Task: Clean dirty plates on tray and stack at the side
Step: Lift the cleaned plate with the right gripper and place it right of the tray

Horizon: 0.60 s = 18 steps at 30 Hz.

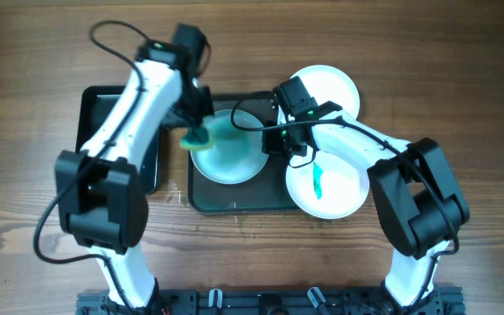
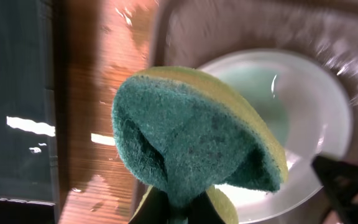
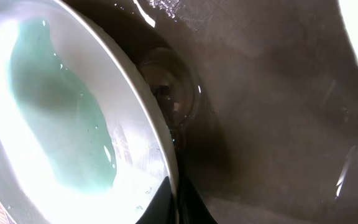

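Plates number three; left claw pinches one sponge, right claw the tray plate.

My left arm and right arm wear smooth white shells between bulky black joint housings. A thin black cable loops by my left wrist, a small green light glows on my right wrist, and my left tool and right tool are black.
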Available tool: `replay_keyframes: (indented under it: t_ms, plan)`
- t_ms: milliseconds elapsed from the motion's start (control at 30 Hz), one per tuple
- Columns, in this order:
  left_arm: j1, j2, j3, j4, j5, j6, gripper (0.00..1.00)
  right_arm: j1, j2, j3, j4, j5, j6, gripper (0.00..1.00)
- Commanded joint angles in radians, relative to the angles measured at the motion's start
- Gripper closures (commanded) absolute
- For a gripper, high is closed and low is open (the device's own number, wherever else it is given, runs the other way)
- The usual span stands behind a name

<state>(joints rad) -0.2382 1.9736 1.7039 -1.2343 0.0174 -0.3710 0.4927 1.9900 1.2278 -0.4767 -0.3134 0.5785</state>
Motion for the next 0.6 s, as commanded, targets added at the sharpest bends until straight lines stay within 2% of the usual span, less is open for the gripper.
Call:
replay_keyframes:
  t_ms: [0, 100, 233, 300, 533, 567]
  plan:
    - [0.074, -0.039, 0.064, -0.01, 0.034, 0.055, 0.96, -0.003, -0.074, 0.012, -0.023, 0.111, -0.056, 0.96]
    - [0.119, -0.04, 0.064, -0.002, 0.034, 0.058, 0.96, 0.055, -0.214, 0.012, -0.063, 0.384, -0.112, 0.96]
    - [0.127, -0.04, 0.064, 0.013, 0.034, 0.057, 0.96, 0.173, -0.301, 0.012, -0.109, 0.765, -0.161, 0.96]
    - [0.127, -0.04, 0.064, 0.015, 0.034, 0.057, 0.96, 0.216, -0.314, 0.012, -0.12, 0.9, -0.182, 0.96]
    - [0.124, -0.04, 0.063, 0.014, 0.035, 0.056, 0.96, 0.458, -0.322, 0.012, -0.109, 1.606, -0.298, 0.96]
    - [0.124, -0.04, 0.063, 0.014, 0.035, 0.056, 0.96, 0.477, -0.322, 0.012, -0.103, 1.657, -0.314, 0.96]
